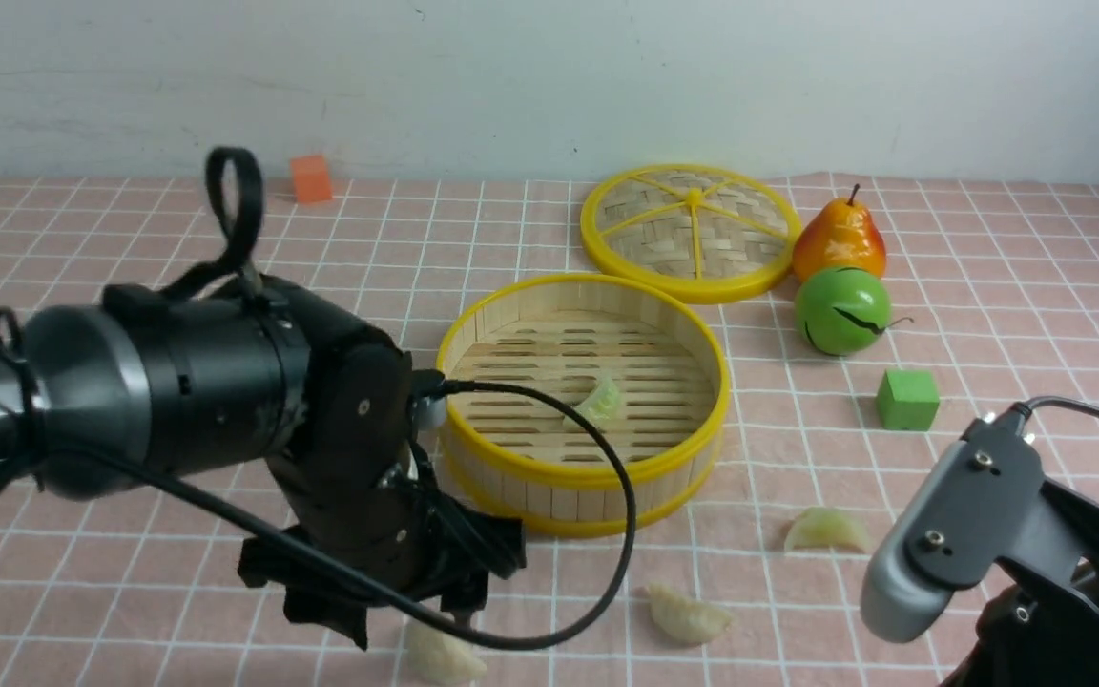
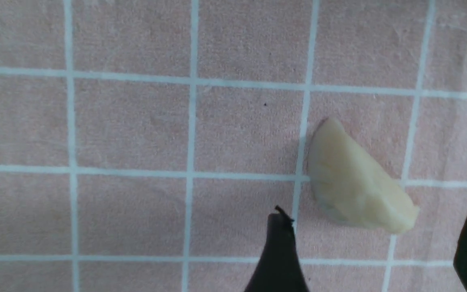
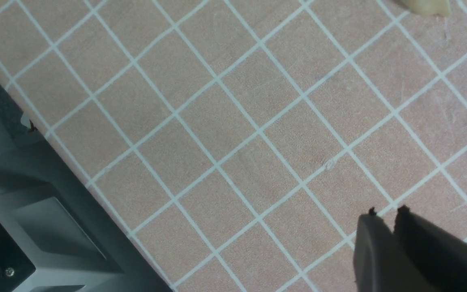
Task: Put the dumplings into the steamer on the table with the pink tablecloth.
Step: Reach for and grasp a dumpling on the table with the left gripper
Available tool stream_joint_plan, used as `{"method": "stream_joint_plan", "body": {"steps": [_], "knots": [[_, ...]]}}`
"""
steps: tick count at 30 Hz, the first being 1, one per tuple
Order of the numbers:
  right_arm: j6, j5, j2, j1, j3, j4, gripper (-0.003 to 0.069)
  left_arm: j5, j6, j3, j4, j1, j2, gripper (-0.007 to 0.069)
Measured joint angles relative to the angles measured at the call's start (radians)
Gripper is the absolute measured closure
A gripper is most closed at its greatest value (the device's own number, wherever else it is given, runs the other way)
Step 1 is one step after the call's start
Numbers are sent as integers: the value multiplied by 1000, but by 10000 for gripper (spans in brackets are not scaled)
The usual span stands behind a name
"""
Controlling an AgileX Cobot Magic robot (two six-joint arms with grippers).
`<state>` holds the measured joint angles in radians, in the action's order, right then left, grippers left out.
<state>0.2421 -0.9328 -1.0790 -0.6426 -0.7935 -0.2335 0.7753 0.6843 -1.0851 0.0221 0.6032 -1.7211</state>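
Front view, steamer (image 1: 569,498) w/ 1 dumpling (image 1: 599,401) inside, left jaws apart, right jaws together.

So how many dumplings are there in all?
4 dumplings. One lies in the steamer; three lie on the pink tablecloth nearer the robot: one below the left gripper, one mid-front, one further right. Others may be hidden.

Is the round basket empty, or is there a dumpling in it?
Not empty. One dumpling lies on the slatted floor of the steamer. Three other dumplings lie outside it on the pink tablecloth.
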Motion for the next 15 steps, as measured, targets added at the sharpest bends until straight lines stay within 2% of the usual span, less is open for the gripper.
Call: {"method": "stream_joint_plan", "body": {"steps": [7,9,10,11,15], "knots": [[0,0,0,0,0,-1,582,-56,17,0,-4,0,-102,175],[0,0,0,0,0,-1,580,-62,18,0,-2,0,-110,256],[0,0,0,0,0,-1,580,-62,18,0,-2,0,-110,265],[0,0,0,0,0,-1,578,-63,17,0,-2,-2,-109,351],[0,0,0,0,0,-1,575,-56,-20,-3,-8,-2,-98,364]]}}
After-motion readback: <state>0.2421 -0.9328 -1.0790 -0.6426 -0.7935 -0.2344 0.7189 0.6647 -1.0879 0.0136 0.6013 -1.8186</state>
